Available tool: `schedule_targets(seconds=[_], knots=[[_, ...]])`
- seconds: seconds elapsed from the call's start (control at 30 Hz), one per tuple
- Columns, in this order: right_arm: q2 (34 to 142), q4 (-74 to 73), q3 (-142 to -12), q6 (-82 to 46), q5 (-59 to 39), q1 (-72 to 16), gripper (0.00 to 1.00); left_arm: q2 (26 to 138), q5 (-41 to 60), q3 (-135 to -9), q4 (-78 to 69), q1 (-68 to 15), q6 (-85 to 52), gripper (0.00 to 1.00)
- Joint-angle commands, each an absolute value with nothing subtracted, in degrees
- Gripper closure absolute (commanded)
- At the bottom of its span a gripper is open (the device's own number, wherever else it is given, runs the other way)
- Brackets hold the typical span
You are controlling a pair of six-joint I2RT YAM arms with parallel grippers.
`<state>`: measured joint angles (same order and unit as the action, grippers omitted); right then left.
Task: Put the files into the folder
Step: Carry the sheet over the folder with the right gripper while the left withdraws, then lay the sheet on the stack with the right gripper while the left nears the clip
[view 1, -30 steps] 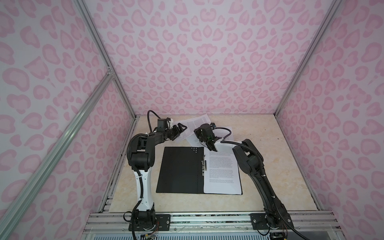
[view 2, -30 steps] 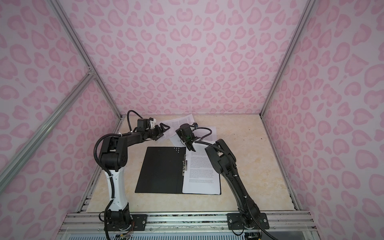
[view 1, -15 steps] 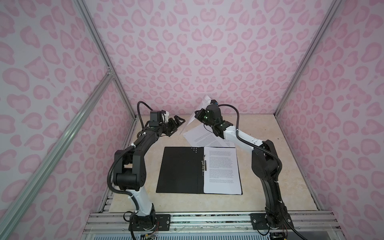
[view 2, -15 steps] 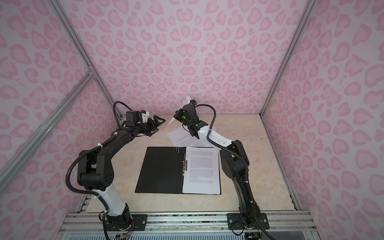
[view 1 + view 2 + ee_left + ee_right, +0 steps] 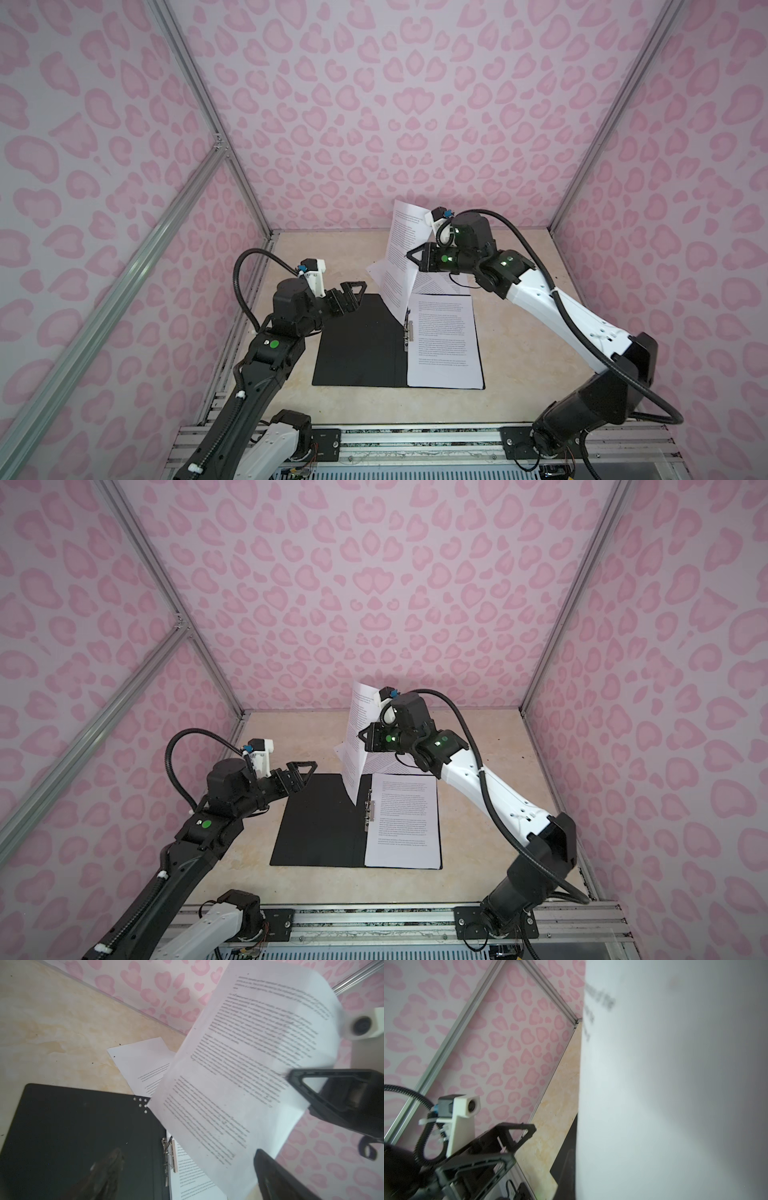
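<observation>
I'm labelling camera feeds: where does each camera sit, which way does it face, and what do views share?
Top views: high at the front, looking down on the table; both arms show, right gripper shut on the held sheet near the open folder.
Left wrist: on the left arm, facing over the folder toward the held sheet; its own fingers show.
Right wrist: on the right arm, facing the open left gripper; the sheet hides one of its own fingers.
Shared: every view shows the held sheet.
</observation>
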<state>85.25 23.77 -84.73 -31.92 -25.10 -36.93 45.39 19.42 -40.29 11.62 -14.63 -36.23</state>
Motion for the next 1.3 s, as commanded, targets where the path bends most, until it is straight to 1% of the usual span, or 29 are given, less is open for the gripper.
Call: schedule_targets(seconds=[0.0, 0.1, 0.17, 0.27, 0.33, 0.4, 0.5, 0.63, 0.7, 0.97, 1.0, 1.27], knots=[[77.77, 28.99, -75.29, -29.39, -29.16, -36.96, 1.0, 38.74, 18.58, -34.94, 5.11, -15.19, -34.11, 0.01], [70.07, 23.92, -64.73, -33.43, -32.78, -37.18, 1.0, 33.49, 19.2, -29.21, -0.35, -15.8, -34.31, 0.03], [66.13, 22.8, -59.66, -34.19, -31.69, -37.18, 1.0, 31.71, 19.6, -26.2, -2.81, -15.74, -34.37, 0.03], [64.6, 30.67, -56.98, -29.43, -27.04, -34.42, 1.0, 30.6, 20.92, -22.59, -6.86, -15.83, -35.02, 0.03], [66.47, 37.14, -56.6, -25.43, -22.5, -31.08, 1.0, 30.77, 21.17, -19.69, -9.75, -15.82, -35.22, 0.03], [68.55, 39.93, -56.0, -23.01, -18.05, -28.59, 1.0, 31.85, 20.94, -18.9, -10.11, -15.85, -35.85, 0.03], [74.0, 43.29, -56.66, -21.41, -4.52, -28.62, 1.0, 34.52, 23.6, -19.37, -10.54, -16.0, -36.11, 0.03], [83.18, 45.31, -58.59, -19.43, 4.27, -28.3, 1.0, 35.75, 23.85, -19.72, -10.53, -16.16, -35.79, 0.03], [85.55, 44.67, -58.89, -18.34, 6.06, -28.07, 1.0, 35.82, 23.63, -19.42, -10.55, -16.08, -35.77, 0.03], [88.59, 42.51, -62.76, -13.79, 3.08, -28.03, 1.0, 36.89, 24.79, -19.54, -10.55, -16.39, -35.86, 0.03], [88.93, 42.26, -63.21, -13.13, 1.79, -28.03, 1.0, 37.27, 25.27, -19.64, -12.27, -16.5, -35.78, 0.03], [90.44, 40.29, -63.58, -9.28, -2.86, -28.16, 1.0, 43.16, 29.94, -20.37, -16.27, -19.25, -35.86, 0.03]])
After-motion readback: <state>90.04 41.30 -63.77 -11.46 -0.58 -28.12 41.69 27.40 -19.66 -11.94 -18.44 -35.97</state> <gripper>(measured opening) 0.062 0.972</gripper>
